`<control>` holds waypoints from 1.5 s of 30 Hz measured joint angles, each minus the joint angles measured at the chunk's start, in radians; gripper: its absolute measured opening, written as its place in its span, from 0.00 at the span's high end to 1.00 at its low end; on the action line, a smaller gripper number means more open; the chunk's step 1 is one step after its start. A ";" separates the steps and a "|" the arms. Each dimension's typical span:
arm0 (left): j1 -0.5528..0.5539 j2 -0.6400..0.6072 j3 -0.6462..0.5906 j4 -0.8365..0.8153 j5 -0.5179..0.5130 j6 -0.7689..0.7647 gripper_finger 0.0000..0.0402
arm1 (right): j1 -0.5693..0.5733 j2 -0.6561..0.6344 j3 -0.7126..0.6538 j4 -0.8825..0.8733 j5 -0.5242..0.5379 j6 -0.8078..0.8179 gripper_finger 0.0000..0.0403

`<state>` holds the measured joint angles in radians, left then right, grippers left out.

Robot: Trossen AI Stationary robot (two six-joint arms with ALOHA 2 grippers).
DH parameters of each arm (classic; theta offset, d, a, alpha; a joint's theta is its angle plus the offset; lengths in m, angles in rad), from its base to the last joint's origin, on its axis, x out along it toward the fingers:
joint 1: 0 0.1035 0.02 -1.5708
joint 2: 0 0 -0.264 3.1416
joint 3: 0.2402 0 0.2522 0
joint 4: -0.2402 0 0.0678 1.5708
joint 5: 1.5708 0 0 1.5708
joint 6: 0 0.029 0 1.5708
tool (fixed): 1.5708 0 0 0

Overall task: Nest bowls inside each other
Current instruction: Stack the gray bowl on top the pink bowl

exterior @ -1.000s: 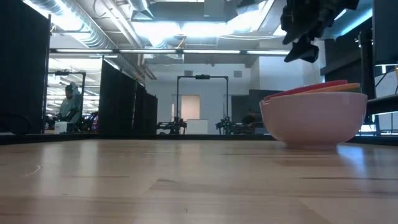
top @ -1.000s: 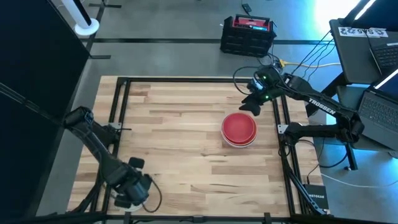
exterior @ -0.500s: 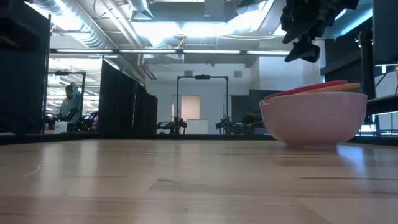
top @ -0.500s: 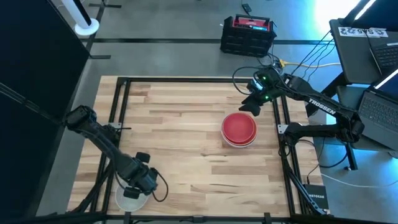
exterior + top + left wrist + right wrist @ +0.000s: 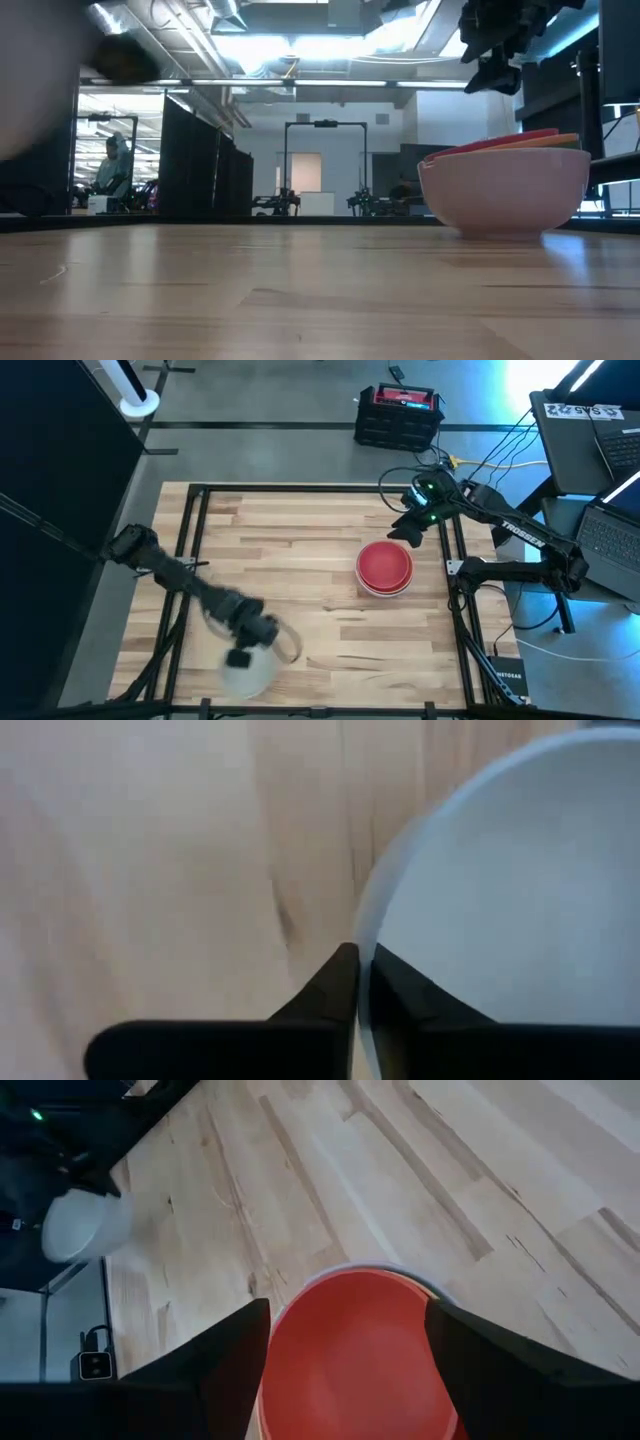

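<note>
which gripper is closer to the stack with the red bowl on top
Right. The right gripper hangs open just beyond the red-topped stack, near the table's far right edge. The left gripper is across the table at the near left, shut on the rim of a pale bowl.

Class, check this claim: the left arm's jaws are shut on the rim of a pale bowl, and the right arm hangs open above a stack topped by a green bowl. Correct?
Not quite. The top bowl is red, as the right wrist view shows. The rest holds: left gripper shut on the pale bowl, right gripper open above the stack.

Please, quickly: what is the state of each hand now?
Left hand: closed on the rim of the pale bowl.
Right hand: open, holding nothing, above the red bowl.
</note>
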<state>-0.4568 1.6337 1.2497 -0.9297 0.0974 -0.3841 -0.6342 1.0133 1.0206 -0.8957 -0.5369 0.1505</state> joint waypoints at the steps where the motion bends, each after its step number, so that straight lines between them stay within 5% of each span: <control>1: 0.052 0.000 0.044 0.003 -0.024 0.040 1.00 | 0.000 -0.016 0.000 0.000 0.012 0.000 0.37; 8: 0.443 0.024 0.297 0.172 -0.099 0.252 1.00 | -0.001 -0.136 0.000 -0.003 0.139 0.023 0.37; 13: 0.635 0.162 0.484 0.250 -0.104 0.312 1.00 | -0.001 -0.176 0.001 -0.028 0.171 0.060 0.37; 27: 0.665 0.560 0.834 0.354 0.032 0.343 1.00 | -0.001 -0.180 0.001 -0.086 0.223 0.092 0.37; 45: 0.659 0.649 0.836 0.371 0.041 0.411 0.97 | -0.001 -0.180 0.001 -0.115 0.221 0.092 0.37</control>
<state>0.2026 2.2831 2.0861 -0.5586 0.1382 0.0268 -0.6350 0.8330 1.0218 -1.0105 -0.3163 0.2424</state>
